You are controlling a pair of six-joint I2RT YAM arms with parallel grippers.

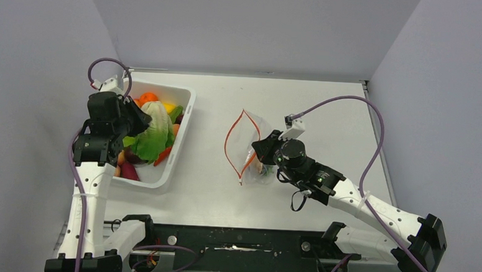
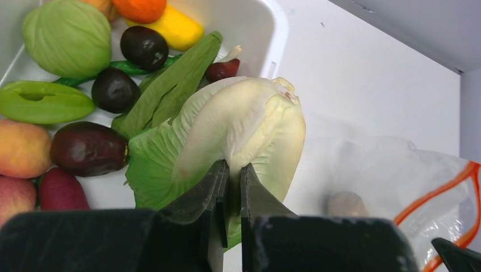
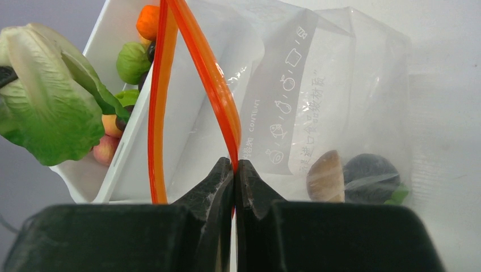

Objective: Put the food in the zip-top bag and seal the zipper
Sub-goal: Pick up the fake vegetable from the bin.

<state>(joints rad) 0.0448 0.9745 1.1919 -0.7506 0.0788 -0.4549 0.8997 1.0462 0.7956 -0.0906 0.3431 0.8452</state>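
Note:
My left gripper (image 2: 234,170) is shut on a green and cream lettuce (image 2: 227,130) and holds it above the white bin (image 1: 183,130). The lettuce also shows in the top view (image 1: 153,131) and in the right wrist view (image 3: 51,107). The clear zip-top bag (image 1: 250,146) stands in the middle of the table with its mouth open toward the bin. My right gripper (image 3: 234,165) is shut on one side of the red-orange zipper (image 3: 218,96). A tan piece (image 3: 326,175) and a dark plum (image 3: 371,177) lie inside the bag.
The bin holds more food: a green round piece (image 2: 68,37), dark plums (image 2: 144,45), a yellow piece (image 2: 176,28), an orange (image 2: 139,8), a green pod (image 2: 42,102), peaches (image 2: 22,147). Grey walls stand close on the left, back and right.

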